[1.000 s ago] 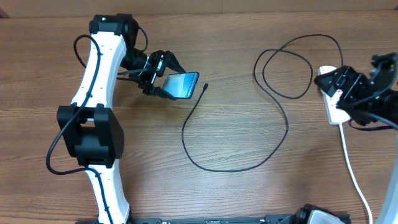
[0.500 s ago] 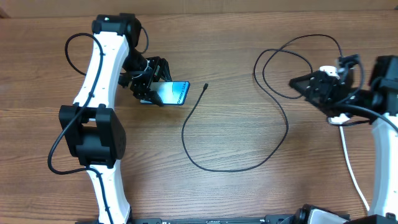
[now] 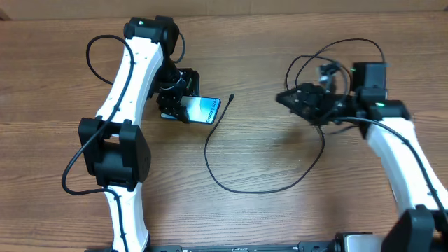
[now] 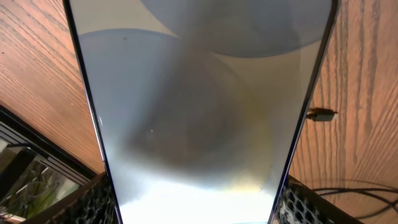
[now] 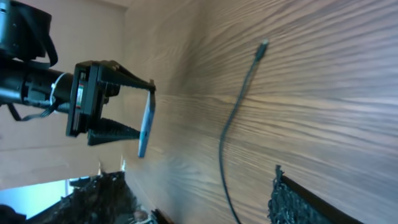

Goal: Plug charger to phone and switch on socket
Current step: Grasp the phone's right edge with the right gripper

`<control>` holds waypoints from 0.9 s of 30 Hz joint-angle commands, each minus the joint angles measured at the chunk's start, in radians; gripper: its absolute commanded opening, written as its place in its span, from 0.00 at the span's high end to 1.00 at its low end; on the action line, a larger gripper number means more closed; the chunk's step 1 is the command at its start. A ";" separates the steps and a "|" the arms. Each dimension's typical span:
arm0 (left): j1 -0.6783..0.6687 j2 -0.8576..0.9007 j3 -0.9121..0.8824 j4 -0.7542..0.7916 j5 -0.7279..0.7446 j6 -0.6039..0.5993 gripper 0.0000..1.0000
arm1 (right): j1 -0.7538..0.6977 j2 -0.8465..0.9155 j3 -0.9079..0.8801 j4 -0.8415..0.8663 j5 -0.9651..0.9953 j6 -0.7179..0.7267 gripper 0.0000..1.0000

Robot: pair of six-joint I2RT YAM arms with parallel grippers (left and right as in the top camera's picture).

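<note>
My left gripper is shut on the phone and holds it by its left end, light blue screen up, near the table's left middle. In the left wrist view the phone fills the frame between the fingers. The charger's connector tip lies just right of the phone and also shows in the left wrist view. Its thin black cable curves down, then loops up to the right. My right gripper is open and empty above that loop, pointing left toward the phone. The socket is hidden.
The wooden table runs to the back wall edge at the top. The cable loop lies behind my right arm. In the right wrist view the cable runs down between my spread fingers.
My right arm has swung left, away from the socket, and now hangs over the cable loop. My left arm has lowered the phone slightly.
</note>
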 commanded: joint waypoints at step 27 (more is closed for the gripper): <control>-0.108 -0.003 0.028 0.036 -0.016 -0.103 0.37 | 0.440 0.211 -0.009 0.413 0.257 0.652 0.47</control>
